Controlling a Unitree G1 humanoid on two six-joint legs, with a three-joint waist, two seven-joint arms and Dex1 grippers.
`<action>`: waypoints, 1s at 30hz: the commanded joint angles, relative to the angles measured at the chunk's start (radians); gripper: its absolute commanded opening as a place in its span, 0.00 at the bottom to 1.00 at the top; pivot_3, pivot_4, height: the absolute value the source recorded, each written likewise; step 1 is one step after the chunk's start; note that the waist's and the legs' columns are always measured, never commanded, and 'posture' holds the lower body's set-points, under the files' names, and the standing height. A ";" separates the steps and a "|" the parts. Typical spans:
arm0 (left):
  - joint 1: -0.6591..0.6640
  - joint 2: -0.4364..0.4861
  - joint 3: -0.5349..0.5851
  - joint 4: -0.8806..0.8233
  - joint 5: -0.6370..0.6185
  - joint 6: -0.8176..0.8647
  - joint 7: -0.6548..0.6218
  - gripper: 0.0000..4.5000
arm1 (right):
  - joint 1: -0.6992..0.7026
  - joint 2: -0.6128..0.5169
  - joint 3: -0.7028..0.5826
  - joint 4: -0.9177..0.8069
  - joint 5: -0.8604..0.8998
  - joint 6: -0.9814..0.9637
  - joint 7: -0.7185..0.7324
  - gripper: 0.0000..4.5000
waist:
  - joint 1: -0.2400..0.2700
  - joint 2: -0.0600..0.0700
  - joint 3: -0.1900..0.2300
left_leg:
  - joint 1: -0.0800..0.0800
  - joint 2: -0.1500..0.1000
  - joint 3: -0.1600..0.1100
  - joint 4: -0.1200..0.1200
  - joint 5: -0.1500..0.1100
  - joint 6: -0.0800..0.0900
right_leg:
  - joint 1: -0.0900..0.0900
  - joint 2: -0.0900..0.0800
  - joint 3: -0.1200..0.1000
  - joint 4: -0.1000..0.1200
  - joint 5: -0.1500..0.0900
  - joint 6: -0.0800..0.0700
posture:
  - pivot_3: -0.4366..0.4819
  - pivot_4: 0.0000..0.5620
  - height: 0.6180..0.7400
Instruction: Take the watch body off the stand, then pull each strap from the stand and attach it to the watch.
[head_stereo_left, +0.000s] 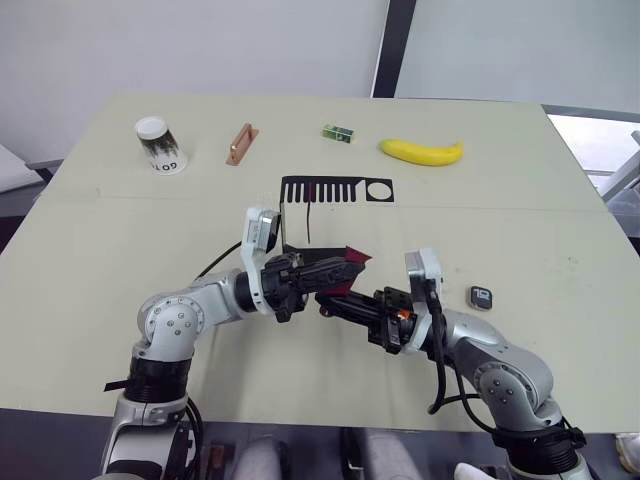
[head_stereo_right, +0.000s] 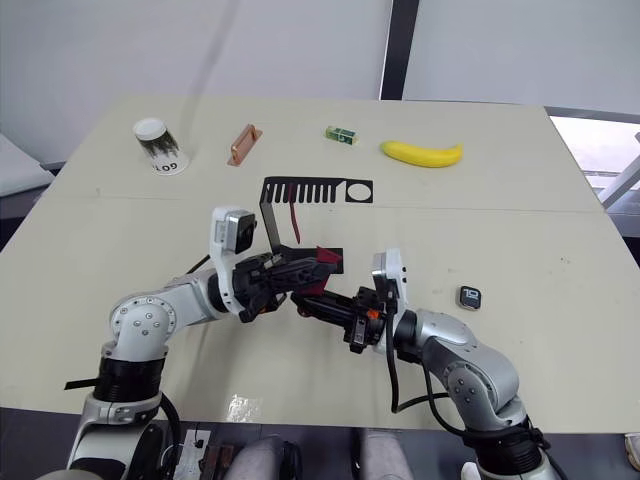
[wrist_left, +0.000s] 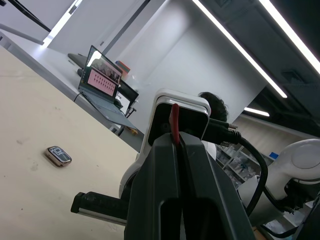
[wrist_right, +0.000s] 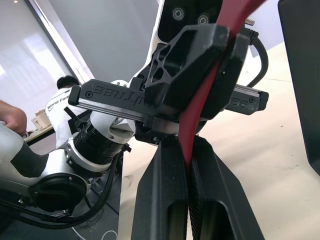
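The black stand (head_stereo_left: 335, 190) rises mid-table with its slotted top plate facing me. One dark red strap (head_stereo_left: 309, 222) hangs from a slot. A second dark red strap (head_stereo_left: 353, 256) is held in front of the stand between both grippers. My left gripper (head_stereo_left: 347, 266) is shut on the strap's upper part, seen edge-on between its fingers (wrist_left: 174, 122). My right gripper (head_stereo_left: 328, 298) is shut on the strap's lower end (wrist_right: 200, 117), just below the left one. The watch body (head_stereo_left: 481, 297) lies flat on the table to the right, apart from both grippers.
Along the table's far side stand a paper cup (head_stereo_left: 160, 145), a copper-brown block (head_stereo_left: 240, 143), a small green block (head_stereo_left: 338, 132) and a banana (head_stereo_left: 421, 151). An open laptop (wrist_left: 100, 80) and a person (wrist_right: 62, 97) show beyond the table.
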 joint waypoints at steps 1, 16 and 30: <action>0.009 -0.003 0.016 -0.044 0.007 -0.049 -0.028 0.00 | -0.006 -0.016 -0.011 -0.036 -0.002 -0.014 0.013 0.07 | 0.000 0.000 0.000 | 0.000 0.000 0.000 0.000 0.000 0.000 | 0.000 0.000 0.000 0.000 0.000 0.000 | 0.48 0.27 1.00; 0.214 0.220 0.113 -0.181 0.299 -0.443 -0.182 0.00 | 0.289 -0.284 -0.437 -0.039 -0.139 -0.231 0.034 0.99 | 0.001 0.000 0.000 | 0.000 0.000 0.000 -0.002 0.000 0.000 | 0.000 0.000 0.000 -0.002 0.000 0.000 | 0.48 0.27 1.00; 0.488 0.341 0.336 -0.086 0.443 -0.657 -0.185 0.00 | 0.696 -0.190 -0.898 0.404 -0.344 -0.701 0.014 0.99 | -0.003 0.000 0.000 | 0.002 0.000 0.001 -0.005 -0.001 0.001 | 0.001 0.000 0.003 -0.005 0.000 0.000 | 0.48 0.27 1.00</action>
